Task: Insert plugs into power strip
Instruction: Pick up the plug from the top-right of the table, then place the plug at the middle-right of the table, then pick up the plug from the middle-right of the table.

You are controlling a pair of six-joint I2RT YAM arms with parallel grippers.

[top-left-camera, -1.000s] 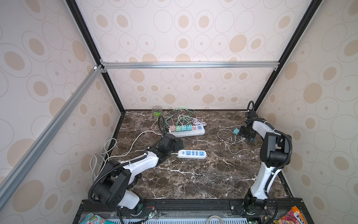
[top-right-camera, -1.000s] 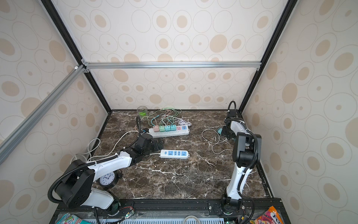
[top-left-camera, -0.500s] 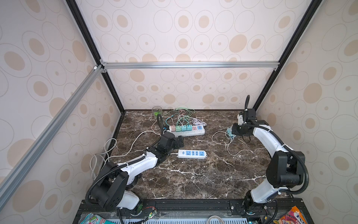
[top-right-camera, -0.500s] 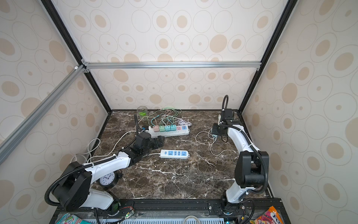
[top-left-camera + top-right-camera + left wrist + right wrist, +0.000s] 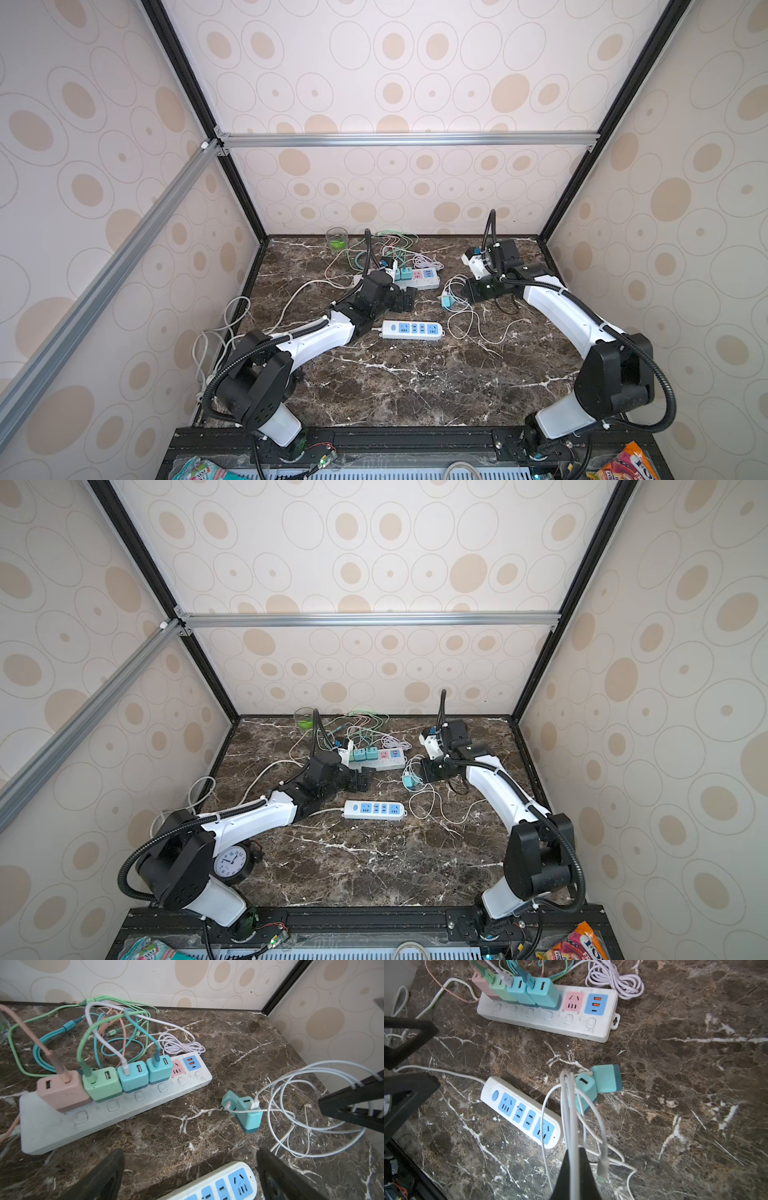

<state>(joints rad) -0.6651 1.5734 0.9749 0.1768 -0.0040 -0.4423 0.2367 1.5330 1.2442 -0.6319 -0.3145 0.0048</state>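
A long white power strip (image 5: 116, 1111) (image 5: 560, 1022) lies at the back with pink, mint and two teal plugs (image 5: 133, 1075) seated in it; its pink socket (image 5: 573, 1001) is bare. A short white power strip (image 5: 412, 329) (image 5: 375, 809) with blue sockets lies nearer. My right gripper (image 5: 574, 1151) (image 5: 468, 291) is shut on loops of white cable (image 5: 569, 1105), from which two loose teal plugs (image 5: 606, 1081) (image 5: 249, 1115) hang touching the marble between the strips. Facing the long strip, my left gripper (image 5: 190, 1153) (image 5: 409, 299) stands open and empty over the short strip's end.
A glass cup (image 5: 336, 241) stands at the back left beside a tangle of pastel cables (image 5: 116, 1028). White cords (image 5: 216, 340) run along the left wall. A clock (image 5: 230, 860) sits by the left arm's base. Snack bags (image 5: 623, 465) lie at the front edge.
My right arm has swung from the far right corner toward the middle, dragging the white cable and teal plugs closer to the strips. The left gripper has shifted only slightly, staying open.
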